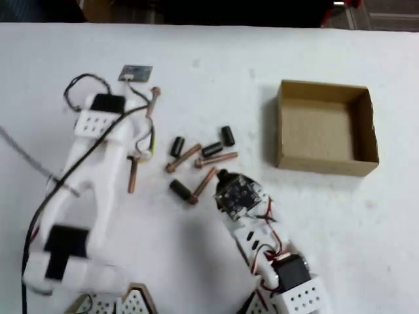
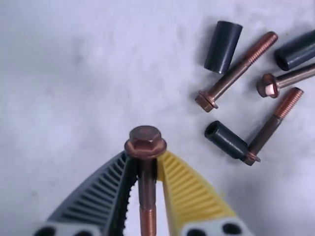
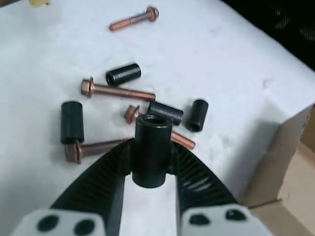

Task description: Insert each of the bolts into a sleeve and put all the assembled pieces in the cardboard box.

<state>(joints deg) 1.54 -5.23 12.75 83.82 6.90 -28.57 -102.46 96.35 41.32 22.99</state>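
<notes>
Bolts [image 1: 216, 159] number five, sleeves [image 1: 227, 135] five, cardboard box [image 1: 325, 167] one.

- A white table [image 1: 340, 222] took up nearly all of the high view, its surface matte and faintly mottled with pale smudges.
- The table's far edge ran straight across the top of that view. Beyond it lay a dark strip [image 1: 216, 10] of room where little could be made out.
- Toward the right end of the strip, a red shape [image 1: 347, 5] sat beside a grey patch [image 1: 393, 13]; what either was could not be told.
- A tan shape [image 1: 105, 8] showed toward the left end.
- Light fell evenly from above, leaving soft, short shadows on the tabletop.
- In the right wrist view, the white surface gave way to darkness [image 3: 275, 29] past its edge.
</notes>
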